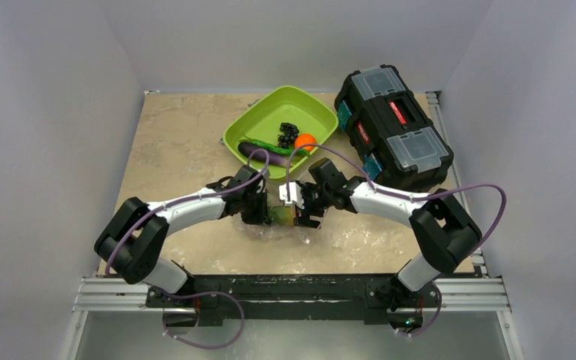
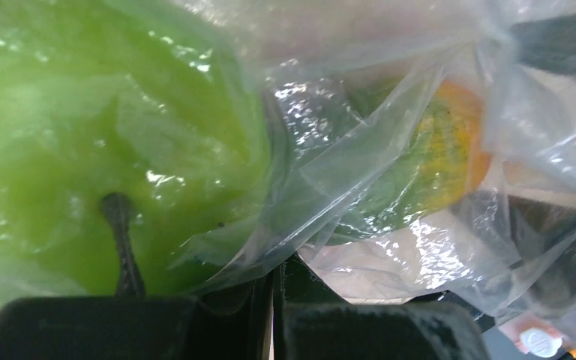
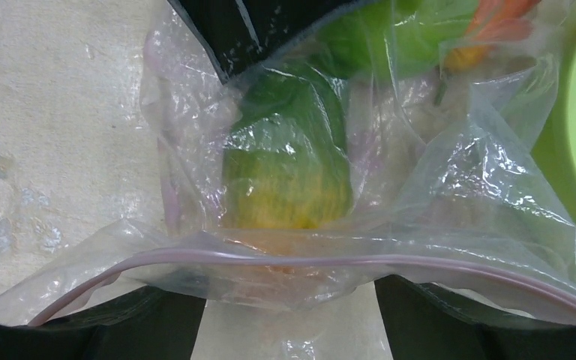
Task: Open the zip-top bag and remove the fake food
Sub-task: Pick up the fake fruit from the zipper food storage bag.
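The clear zip-top bag (image 1: 285,229) lies crumpled on the table between both grippers. My left gripper (image 1: 259,211) is shut, pinching a fold of the bag's film (image 2: 274,281). Inside the bag a green fruit with a dark stem (image 2: 67,150) presses close, and a green-yellow fruit (image 2: 427,161) lies beside it. My right gripper (image 3: 289,319) is open at the bag's mouth; the pink zip strip (image 3: 307,260) runs across above its spread fingers (image 3: 157,326). The green-yellow fruit (image 3: 285,176) shows through the plastic. An eggplant (image 1: 259,153), grapes (image 1: 288,133) and an orange (image 1: 304,141) lie in the green tray (image 1: 251,120).
A black toolbox (image 1: 394,127) stands at the back right, close beside the tray. The tray's rim (image 3: 570,157) shows at the right edge of the right wrist view. Grey walls close in the table on both sides.
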Controlling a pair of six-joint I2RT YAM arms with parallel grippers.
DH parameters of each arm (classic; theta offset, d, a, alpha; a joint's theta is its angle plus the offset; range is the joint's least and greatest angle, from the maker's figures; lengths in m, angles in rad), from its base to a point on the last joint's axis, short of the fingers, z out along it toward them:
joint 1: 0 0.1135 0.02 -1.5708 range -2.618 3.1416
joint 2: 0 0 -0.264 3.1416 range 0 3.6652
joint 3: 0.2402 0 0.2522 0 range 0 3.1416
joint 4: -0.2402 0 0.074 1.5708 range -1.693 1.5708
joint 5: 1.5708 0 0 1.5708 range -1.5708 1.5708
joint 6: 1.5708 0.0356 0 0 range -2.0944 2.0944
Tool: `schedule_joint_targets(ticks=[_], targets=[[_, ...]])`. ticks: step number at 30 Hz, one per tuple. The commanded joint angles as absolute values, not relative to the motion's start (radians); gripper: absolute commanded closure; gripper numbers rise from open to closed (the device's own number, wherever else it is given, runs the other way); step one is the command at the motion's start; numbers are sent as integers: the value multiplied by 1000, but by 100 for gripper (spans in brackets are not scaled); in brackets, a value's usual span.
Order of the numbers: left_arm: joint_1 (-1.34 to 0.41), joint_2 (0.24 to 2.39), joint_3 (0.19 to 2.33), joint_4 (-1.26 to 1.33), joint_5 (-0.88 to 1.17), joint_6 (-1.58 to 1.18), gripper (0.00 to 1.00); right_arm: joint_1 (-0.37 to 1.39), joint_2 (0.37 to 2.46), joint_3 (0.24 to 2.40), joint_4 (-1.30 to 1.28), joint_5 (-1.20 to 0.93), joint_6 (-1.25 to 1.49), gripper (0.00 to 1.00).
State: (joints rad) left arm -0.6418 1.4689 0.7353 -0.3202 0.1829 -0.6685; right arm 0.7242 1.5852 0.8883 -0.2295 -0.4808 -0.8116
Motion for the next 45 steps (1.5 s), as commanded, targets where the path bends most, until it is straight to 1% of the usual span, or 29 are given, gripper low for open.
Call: schedule_joint_targets(ticks=[1, 3, 7, 9, 12, 16, 22, 26, 29, 33, 35, 41, 45], targets=[[-661, 1524, 829, -262, 207, -650, 100, 728, 1604, 924, -234, -457, -813, 17], [-663, 1543, 845, -260, 210, -648, 100, 730, 1608, 926, -233, -439, -813, 15], [-663, 1544, 841, -257, 195, -644, 100, 730, 1616, 940, -248, -409, -831, 14], [-663, 1526, 825, -260, 180, -639, 100, 723, 1612, 955, -269, -417, -835, 14], [-661, 1499, 804, -281, 146, -627, 100, 674, 1597, 987, -333, -489, -849, 14], [-656, 1476, 780, -292, 127, -620, 100, 608, 1581, 987, -359, -508, -869, 15], [-655, 1417, 773, -322, 118, -611, 100, 602, 1581, 976, -382, -487, -913, 17], [-655, 1399, 766, -339, 93, -601, 100, 597, 1558, 987, -423, -485, -959, 17], [-652, 1415, 765, -332, 94, -597, 100, 594, 1548, 970, -392, -430, -970, 17], [-651, 1436, 777, -309, 113, -596, 100, 598, 1587, 987, -394, -426, -961, 25], [-653, 1450, 793, -312, 116, -594, 100, 609, 1606, 1005, -415, -442, -964, 27], [-657, 1529, 834, -268, 168, -599, 100, 632, 1626, 1029, -483, -518, -982, 24], [-677, 1564, 850, -229, 212, -619, 100, 642, 1662, 1052, -496, -520, -945, 21]])
